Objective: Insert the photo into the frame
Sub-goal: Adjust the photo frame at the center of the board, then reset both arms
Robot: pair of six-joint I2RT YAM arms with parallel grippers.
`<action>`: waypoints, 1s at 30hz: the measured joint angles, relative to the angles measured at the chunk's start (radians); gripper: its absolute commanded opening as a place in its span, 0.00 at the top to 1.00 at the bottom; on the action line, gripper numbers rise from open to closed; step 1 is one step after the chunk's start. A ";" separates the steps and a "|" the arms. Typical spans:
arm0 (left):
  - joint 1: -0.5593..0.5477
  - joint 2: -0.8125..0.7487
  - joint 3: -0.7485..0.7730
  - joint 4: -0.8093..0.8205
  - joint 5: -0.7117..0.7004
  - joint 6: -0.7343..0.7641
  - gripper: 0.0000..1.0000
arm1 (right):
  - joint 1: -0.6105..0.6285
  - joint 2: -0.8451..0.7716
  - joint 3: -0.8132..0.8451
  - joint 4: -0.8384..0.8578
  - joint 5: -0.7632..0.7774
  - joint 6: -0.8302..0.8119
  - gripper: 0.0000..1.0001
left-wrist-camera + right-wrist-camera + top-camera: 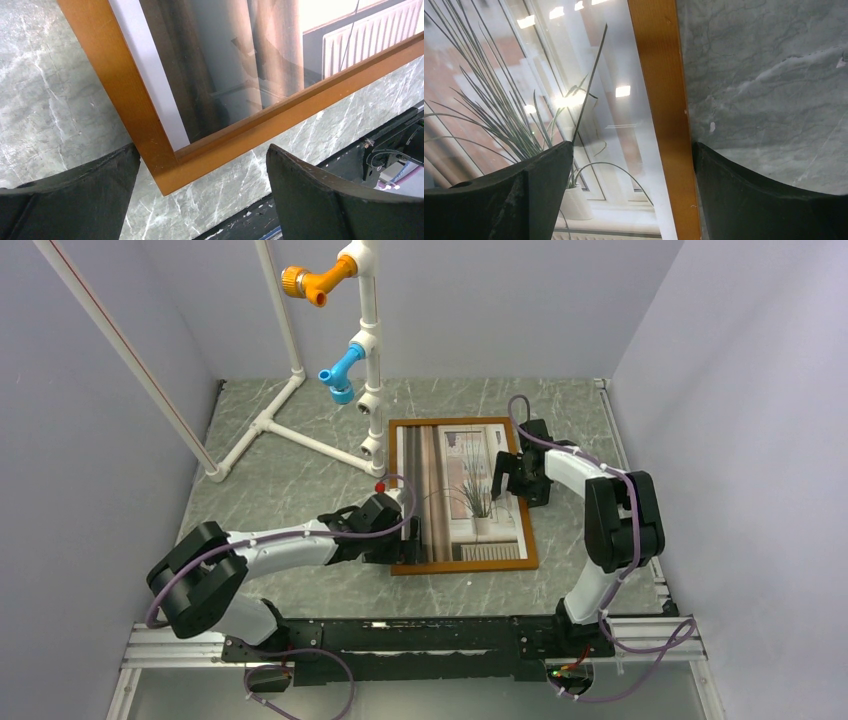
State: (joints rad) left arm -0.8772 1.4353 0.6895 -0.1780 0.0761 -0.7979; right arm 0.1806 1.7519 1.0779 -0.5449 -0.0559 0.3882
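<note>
The light-brown wooden frame lies flat on the marbled table. The photo of a spiky potted plant lies face up inside its rails, with a white strip along its left side. My left gripper is open and empty at the frame's near-left corner, with one finger on each side of that corner. My right gripper is open and empty over the frame's right rail, one finger above the photo and the other above the table.
A white pipe stand with orange and blue fittings stands at the back left, its foot close to the frame's far-left corner. A black mounting rail runs along the near edge. Grey walls close in on both sides.
</note>
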 measured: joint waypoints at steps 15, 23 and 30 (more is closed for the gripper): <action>0.101 -0.568 -0.184 0.018 -0.066 -0.004 0.01 | 0.016 -0.581 -0.259 0.014 0.010 0.016 0.00; 0.315 -0.900 -0.270 -0.050 -0.264 0.151 0.01 | 0.009 -0.857 -0.449 0.144 0.084 -0.007 0.00; 0.323 -1.182 -0.438 0.085 -0.595 0.435 0.01 | 0.004 -0.959 -0.615 0.359 0.180 -0.062 0.00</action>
State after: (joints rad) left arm -0.5545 0.2531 0.2516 -0.0929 -0.5186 -0.3630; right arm 0.1844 0.7929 0.4629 -0.1860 0.1242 0.3264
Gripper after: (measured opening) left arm 0.994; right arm 0.993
